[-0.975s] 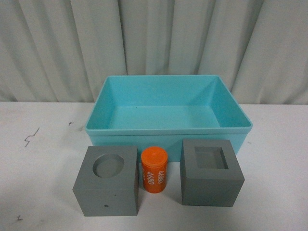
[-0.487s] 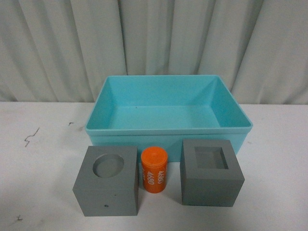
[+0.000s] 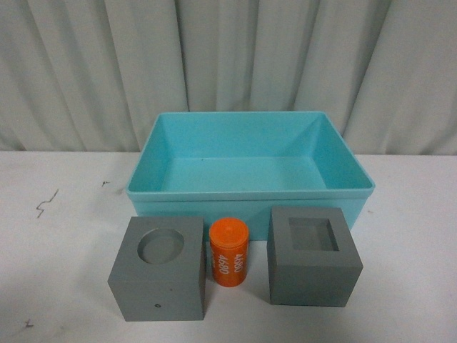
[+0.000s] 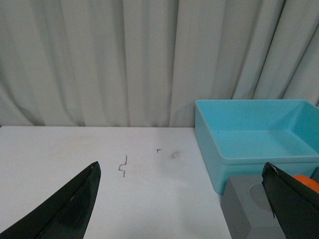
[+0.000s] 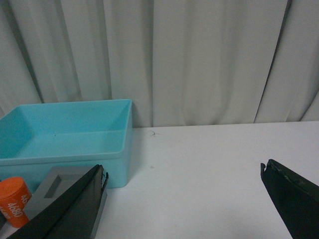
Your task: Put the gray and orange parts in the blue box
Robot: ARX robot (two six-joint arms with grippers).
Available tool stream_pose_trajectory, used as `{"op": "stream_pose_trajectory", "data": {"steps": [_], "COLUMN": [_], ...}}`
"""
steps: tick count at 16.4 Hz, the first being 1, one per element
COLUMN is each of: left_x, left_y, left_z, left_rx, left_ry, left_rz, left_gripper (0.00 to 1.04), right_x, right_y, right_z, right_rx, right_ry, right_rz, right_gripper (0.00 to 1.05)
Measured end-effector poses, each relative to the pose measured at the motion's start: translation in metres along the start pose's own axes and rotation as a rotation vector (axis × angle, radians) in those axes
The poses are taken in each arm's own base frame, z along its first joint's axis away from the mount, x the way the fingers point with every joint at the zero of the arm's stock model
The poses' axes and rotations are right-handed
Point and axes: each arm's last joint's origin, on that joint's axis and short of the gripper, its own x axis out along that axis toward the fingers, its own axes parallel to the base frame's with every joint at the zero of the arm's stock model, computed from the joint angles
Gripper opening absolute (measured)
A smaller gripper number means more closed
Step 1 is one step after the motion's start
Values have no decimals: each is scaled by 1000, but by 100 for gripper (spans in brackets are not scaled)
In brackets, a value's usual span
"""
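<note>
Soft even light, faint shadows, slight overall haze

Matte gray cubes (image 3: 158,268), glossy plastic box (image 3: 250,193)

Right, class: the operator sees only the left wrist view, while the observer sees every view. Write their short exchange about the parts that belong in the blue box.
Operator: I see one gray cube near the box. Any other gray part?
Observer: Yes, a second gray cube with a square recess; the orange cylinder stands between the two.
Operator: Anything inside the box?
Observer: No, the front view looks down into it and shows nothing inside.
Operator: And the right tool?
Observer: Open, holding nothing.
</note>
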Motion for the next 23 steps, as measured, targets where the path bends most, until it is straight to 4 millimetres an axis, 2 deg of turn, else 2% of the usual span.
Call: {"op": "stream_pose_trajectory", "data": {"steps": [23], "left_x": [0], "left_y": [0], "left_z": [0], "left_rx": [0], "left_ry": [0], "left_rz": [0], "left_gripper": [98], "right_x": [0], "right_y": [0], "right_z": [0], "right_rx": [0], "right_ry": [0], "right_rz": [0], "right_gripper": [98]}}
